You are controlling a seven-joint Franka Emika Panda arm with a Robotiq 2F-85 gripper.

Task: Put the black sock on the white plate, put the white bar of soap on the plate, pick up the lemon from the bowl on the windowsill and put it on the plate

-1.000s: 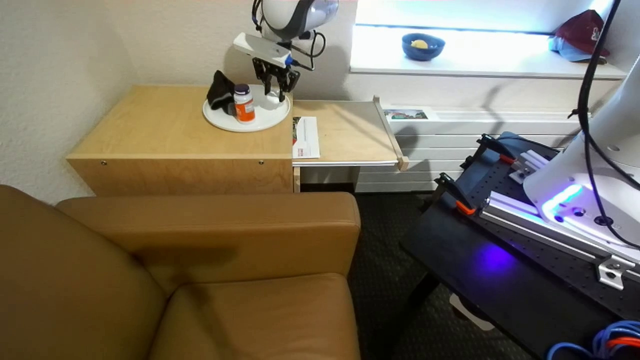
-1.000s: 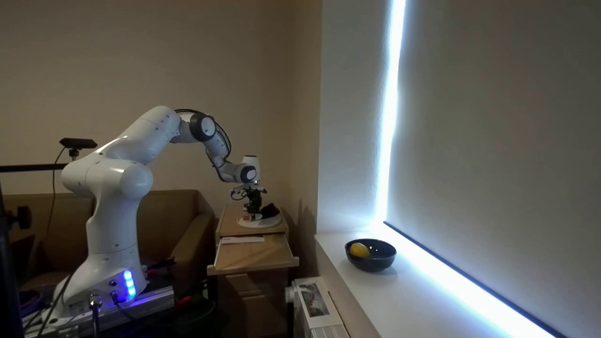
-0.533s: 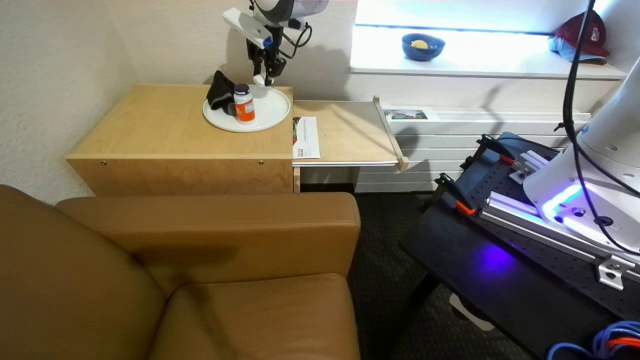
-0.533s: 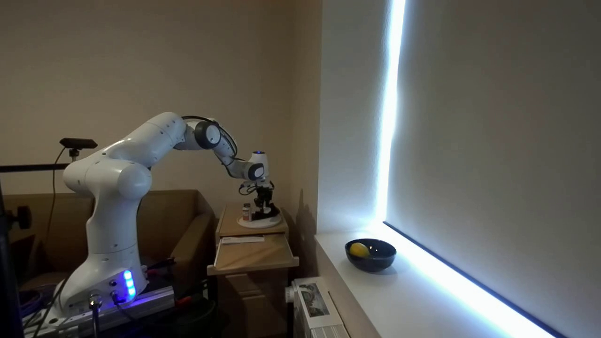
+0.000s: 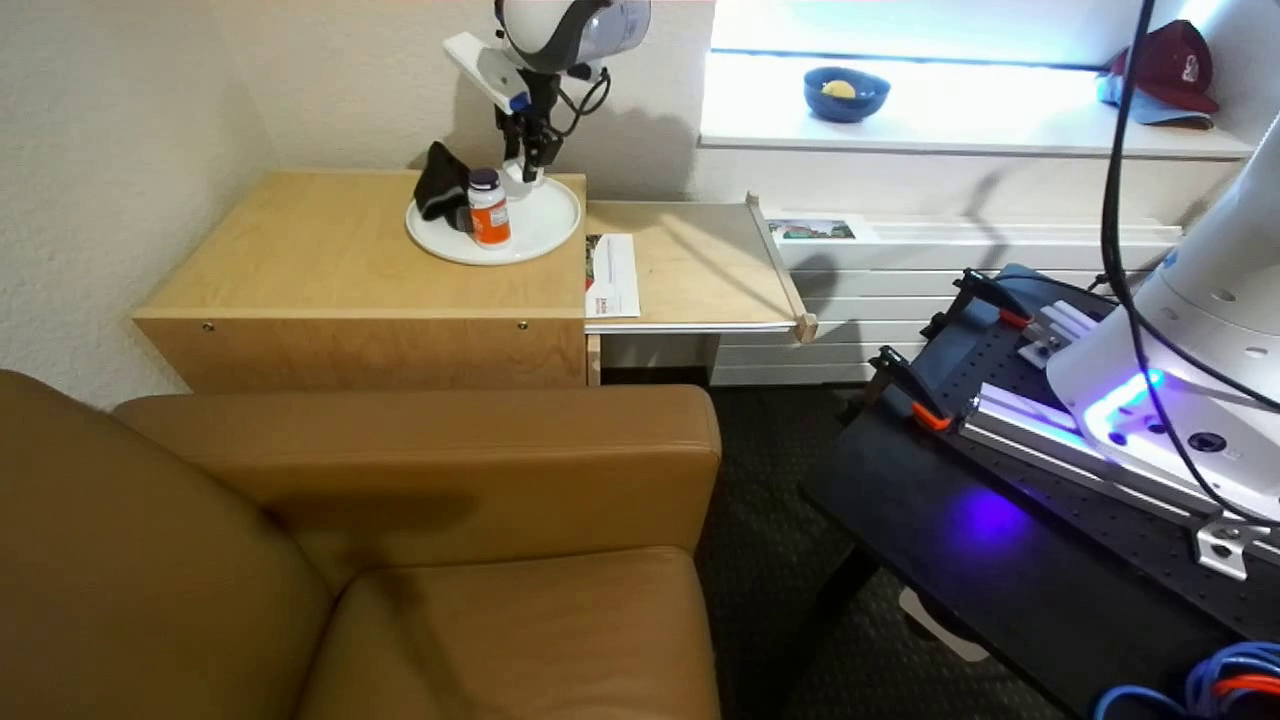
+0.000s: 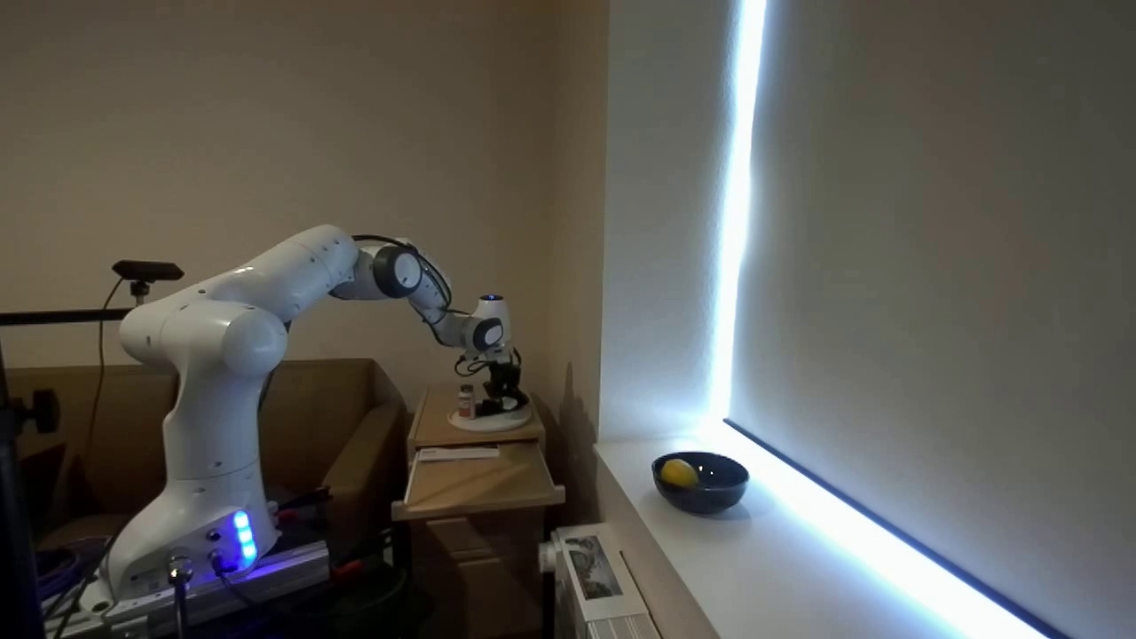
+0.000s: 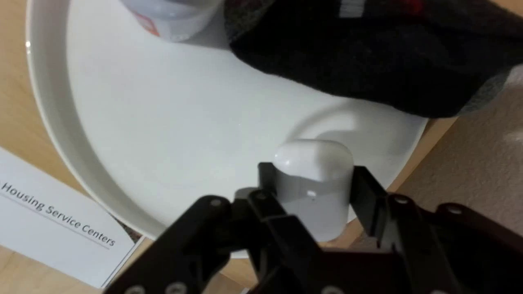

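One white soap bar is gripped in your half-closed tool, above or touching the plate beneath. Release so near its edge, and the soap could slide off; swing low, and you might topple the bottle near the tool.

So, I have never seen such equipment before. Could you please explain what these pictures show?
The machine is a white robot arm with a black gripper at its end. The two wide views are taken outside the robot, from different places; the close-up is taken at its wrist, looking past the gripper. The gripper is closed on a white bar of soap over the white plate; whether the soap touches it, I cannot tell. The plate, on a wooden cabinet, carries the black sock and an orange-and-white bottle. Elsewhere, a lemon lies in the bowl on the windowsill.
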